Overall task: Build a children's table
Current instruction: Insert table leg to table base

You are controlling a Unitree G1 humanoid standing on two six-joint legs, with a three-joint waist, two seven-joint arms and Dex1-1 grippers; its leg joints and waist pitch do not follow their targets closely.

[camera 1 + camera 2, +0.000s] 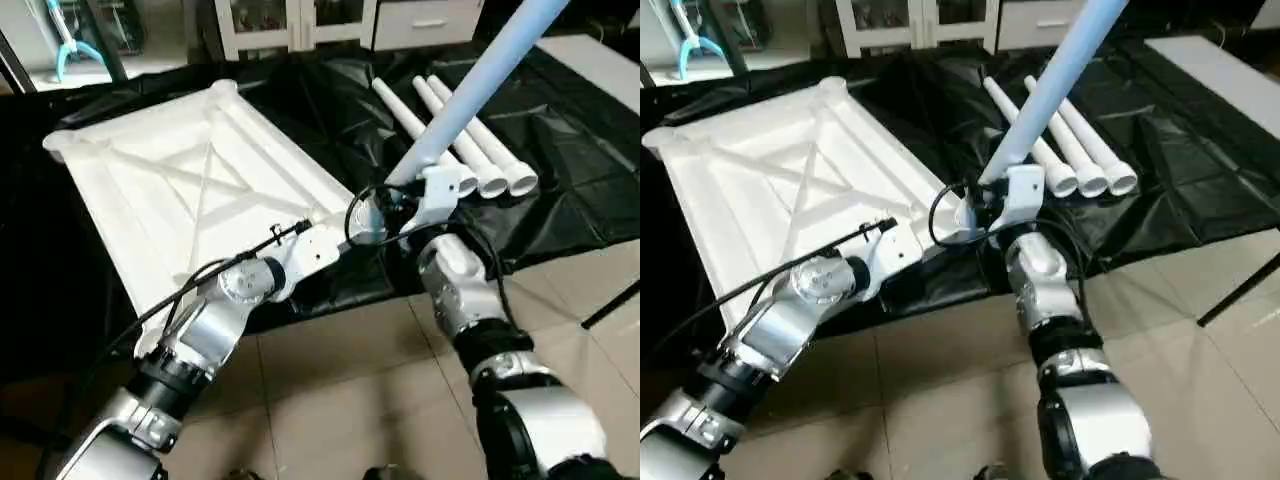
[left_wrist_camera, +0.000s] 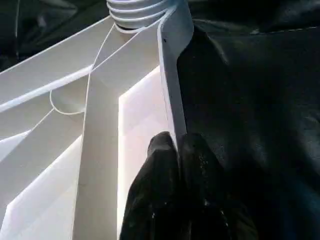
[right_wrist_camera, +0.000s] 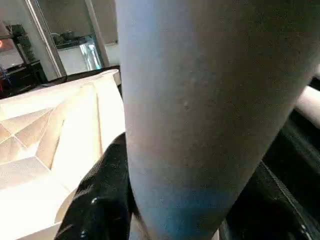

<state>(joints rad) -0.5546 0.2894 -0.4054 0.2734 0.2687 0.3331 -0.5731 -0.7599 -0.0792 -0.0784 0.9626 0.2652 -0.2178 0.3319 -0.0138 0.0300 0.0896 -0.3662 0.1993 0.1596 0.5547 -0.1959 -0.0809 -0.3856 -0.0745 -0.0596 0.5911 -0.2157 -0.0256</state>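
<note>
The white tabletop (image 1: 180, 180) lies underside up on a black sheet, its X ribs showing. My left gripper (image 2: 177, 142) is shut on the tabletop's thin side rim (image 2: 170, 75), a little way from a round corner socket (image 2: 137, 12). Beside the tabletop's near right corner, my right gripper (image 1: 400, 195) is shut on the lower end of one white leg (image 1: 480, 80). That leg slants up and away to the right. Black fingers (image 3: 100, 200) press against both sides of the held leg (image 3: 200, 100). Three more legs (image 1: 470, 140) lie side by side on the sheet to the right.
The black sheet (image 1: 560, 150) covers a table under the parts and ends near my arms above bare tiles (image 1: 350, 380). White cabinets (image 1: 330, 20) stand at the back. A white surface (image 1: 600, 60) is at the far right, and a thin black bar (image 1: 610, 300) crosses the floor.
</note>
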